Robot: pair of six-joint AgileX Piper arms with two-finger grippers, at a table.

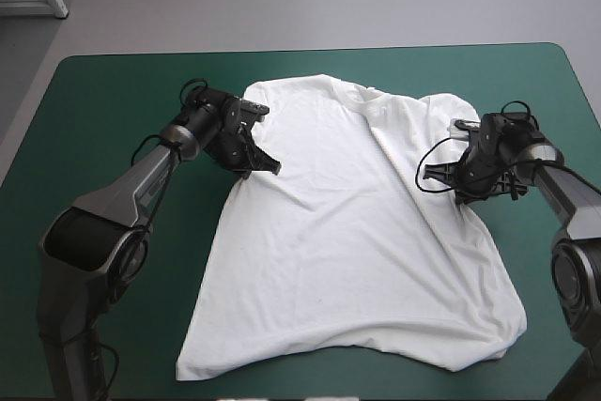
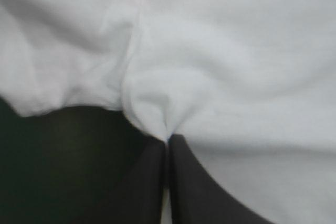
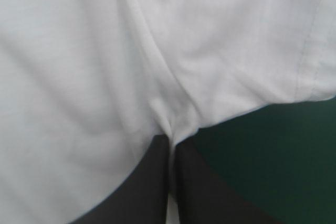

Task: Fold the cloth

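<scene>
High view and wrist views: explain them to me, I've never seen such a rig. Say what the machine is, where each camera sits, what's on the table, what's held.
This is a robot with two arms at a table with a teal-green cover. The high view looks down from above and behind it. A white T-shirt lies spread flat, collar toward the far edge. The two wrist views come from a camera on each arm, looking along its two black fingers. The left gripper and the right gripper are each shut on a pinch of the T-shirt, near the sleeves on opposite sides.
</scene>
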